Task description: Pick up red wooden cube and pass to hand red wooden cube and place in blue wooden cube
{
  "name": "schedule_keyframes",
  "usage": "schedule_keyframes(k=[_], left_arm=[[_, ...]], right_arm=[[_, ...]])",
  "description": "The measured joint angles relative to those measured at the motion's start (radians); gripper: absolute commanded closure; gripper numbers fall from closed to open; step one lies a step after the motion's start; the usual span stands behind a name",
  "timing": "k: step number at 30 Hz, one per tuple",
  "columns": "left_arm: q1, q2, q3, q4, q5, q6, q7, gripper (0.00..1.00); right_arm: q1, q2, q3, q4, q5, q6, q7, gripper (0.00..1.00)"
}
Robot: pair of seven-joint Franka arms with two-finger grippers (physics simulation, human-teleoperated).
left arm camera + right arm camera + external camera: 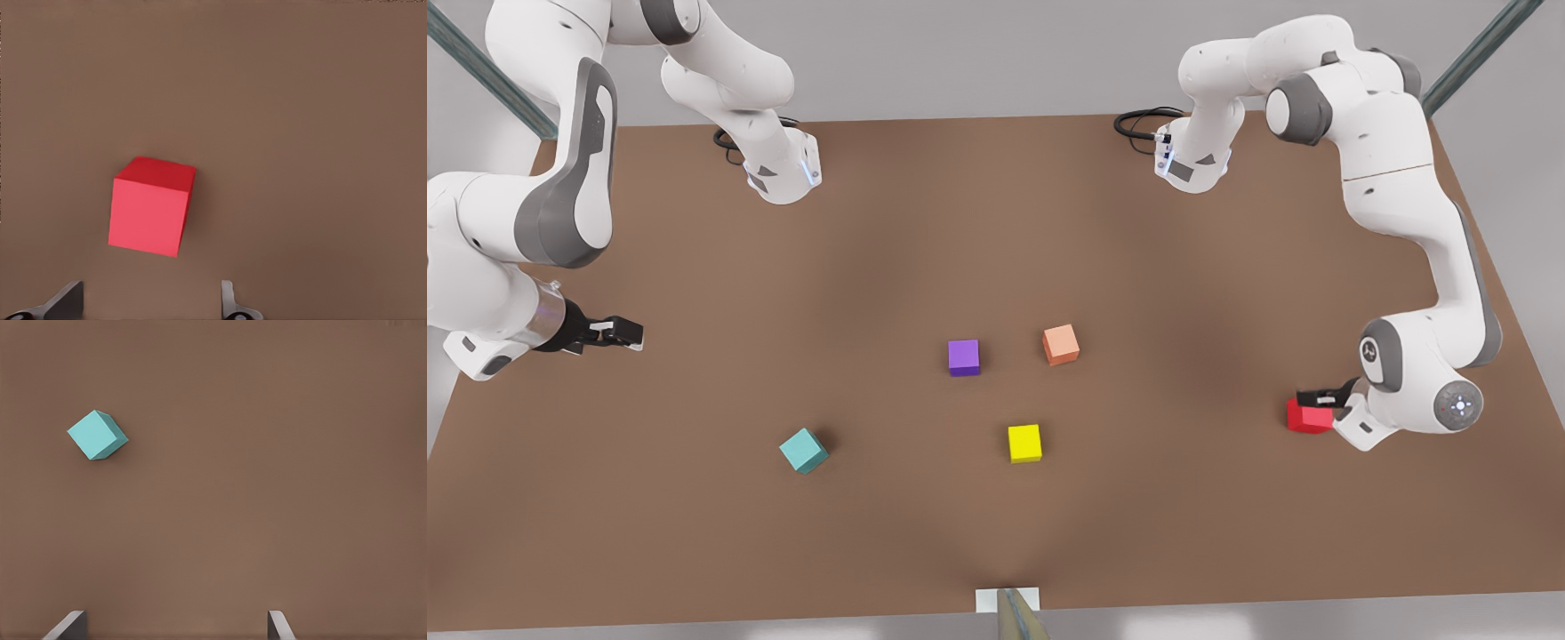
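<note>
The red wooden cube (1307, 418) rests on the brown table (1183, 533) near the front view's right edge. My left gripper (1320, 397) hovers right over it, low to the table. In the left wrist view the red wooden cube (152, 207) lies just ahead of the open left gripper (150, 293), not between its fingers. The hand, my right gripper (618, 332), on a silver wrist, waits open at the front view's left. The teal blue wooden cube (804, 451) sits apart from it, and in the right wrist view the blue wooden cube (97, 435) is far ahead of the right gripper (173, 620).
A purple cube (963, 357), a salmon-orange cube (1061, 344) and a yellow cube (1024, 443) stand around the table's middle. Both arm bases (783, 173) (1192, 160) are at the far edge. A small white bracket (1007, 600) sits at the near edge.
</note>
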Motion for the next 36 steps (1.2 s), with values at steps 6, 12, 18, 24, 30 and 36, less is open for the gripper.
schedule_keyframes(k=[6, 12, 18, 24, 30, 36], left_arm=[[0.008, 0.036, 0.001, -0.014, -0.002, 0.106, 0.091, 0.0], [0.008, 0.083, 0.001, -0.014, -0.005, 0.164, 0.162, 0.0], [0.025, 0.132, 0.001, -0.014, -0.007, 0.19, 0.212, 0.0], [0.033, 0.169, 0.0, -0.013, -0.011, 0.201, 0.248, 0.0], [0.032, 0.171, -0.001, -0.008, -0.01, 0.207, 0.268, 0.27], [0.03, 0.15, -0.038, -0.004, -0.039, 0.204, 0.261, 0.29]], right_arm=[[0.0, 0.001, 0.0, 0.0, 0.0, -0.001, -0.003, 0.0], [0.0, 0.002, 0.0, 0.0, -0.001, -0.001, -0.006, 0.0], [0.0, 0.002, 0.0, 0.0, -0.001, -0.001, -0.008, 0.0], [0.0, 0.003, 0.0, 0.0, -0.001, -0.001, -0.009, 0.0], [0.0, 0.003, 0.0, 0.0, -0.001, -0.002, -0.01, 0.0], [0.001, 0.003, 0.0, 0.0, -0.001, -0.003, -0.011, 0.0]])
